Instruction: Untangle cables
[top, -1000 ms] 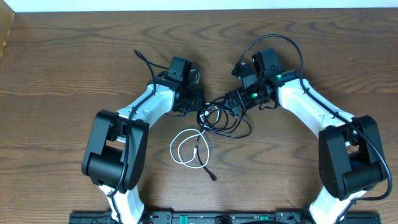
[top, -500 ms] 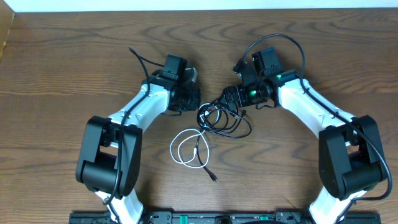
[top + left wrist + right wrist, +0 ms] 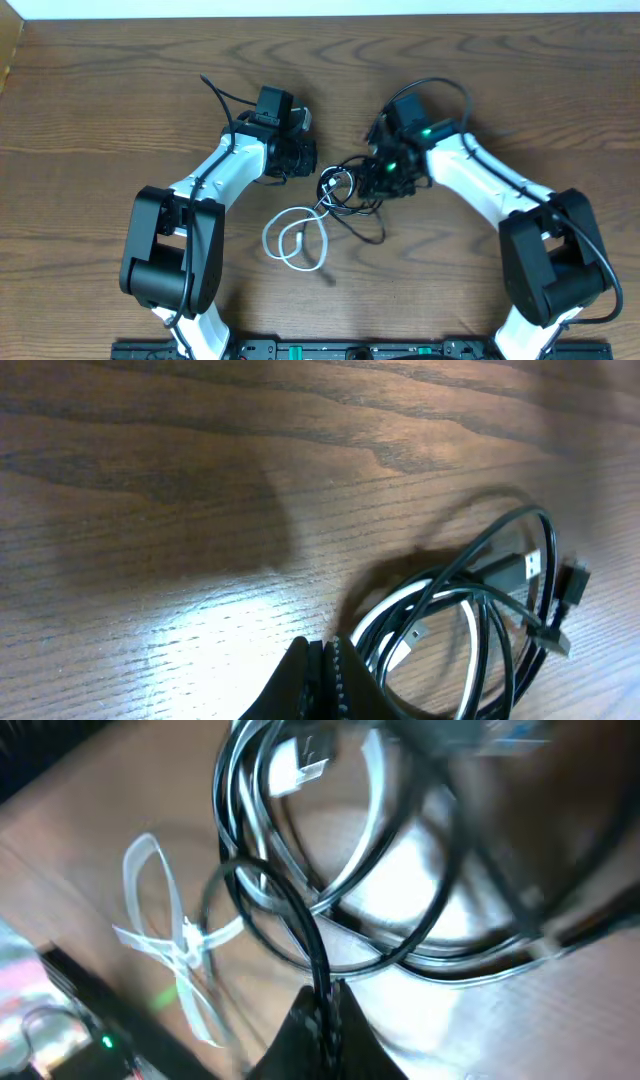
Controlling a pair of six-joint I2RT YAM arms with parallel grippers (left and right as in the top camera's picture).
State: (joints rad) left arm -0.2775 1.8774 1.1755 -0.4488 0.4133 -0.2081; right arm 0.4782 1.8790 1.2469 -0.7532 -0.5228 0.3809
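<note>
The black cable [image 3: 345, 208] and the white cable [image 3: 266, 238] lie tangled between my two arms, and the white one's loop trails toward the front. My left gripper [image 3: 312, 165] sits at the left edge of the tangle. In the left wrist view it [image 3: 328, 650] is shut, with the white cable [image 3: 390, 600] coming out right at its fingertips beside black loops [image 3: 548, 545] and a plug [image 3: 515, 568]. My right gripper [image 3: 372, 180] is on the tangle's right side. Its wrist view shows it [image 3: 325, 995] shut on a black strand [image 3: 310, 935], with the white loop [image 3: 178, 942] beyond.
Brown wooden tabletop [image 3: 100, 100] all around. Thick black arm wires arch over each wrist [image 3: 225, 100] [image 3: 445, 85]. A dark rail runs along the front edge [image 3: 320, 350].
My right gripper moved toward the front into the tangle and shut on the black cable. The left gripper shut and drew slightly up-left. The white loop shifted left.
</note>
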